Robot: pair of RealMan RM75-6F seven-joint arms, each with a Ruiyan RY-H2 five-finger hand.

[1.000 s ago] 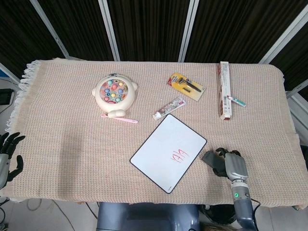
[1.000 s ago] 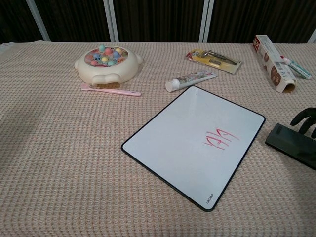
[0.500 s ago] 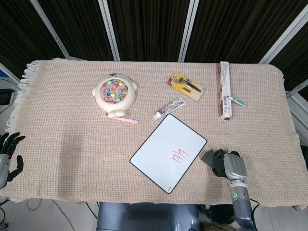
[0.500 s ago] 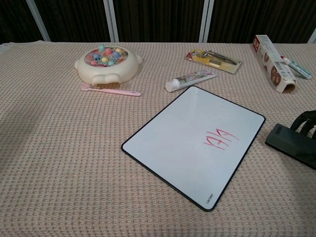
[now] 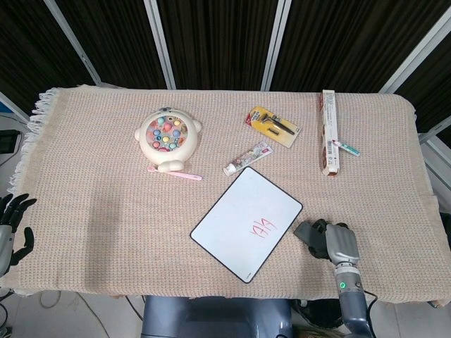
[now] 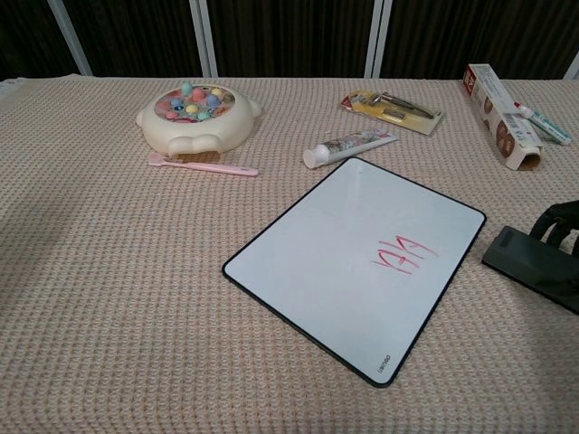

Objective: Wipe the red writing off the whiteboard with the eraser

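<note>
One hand active: right hand [image 5: 340, 243] has closed its fingers on the eraser [image 6: 529, 266], probably gripping, nudging it toward the whiteboard [image 5: 246, 222]; red writing [image 6: 402, 256] untouched.

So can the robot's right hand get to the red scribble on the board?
Probably yes. The right hand is on the eraser, just beside the whiteboard. Only bare cloth and board lie between it and the red writing.

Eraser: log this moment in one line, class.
right hand on eraser | whiteboard red writing unwiped | left hand idle, off table
</note>
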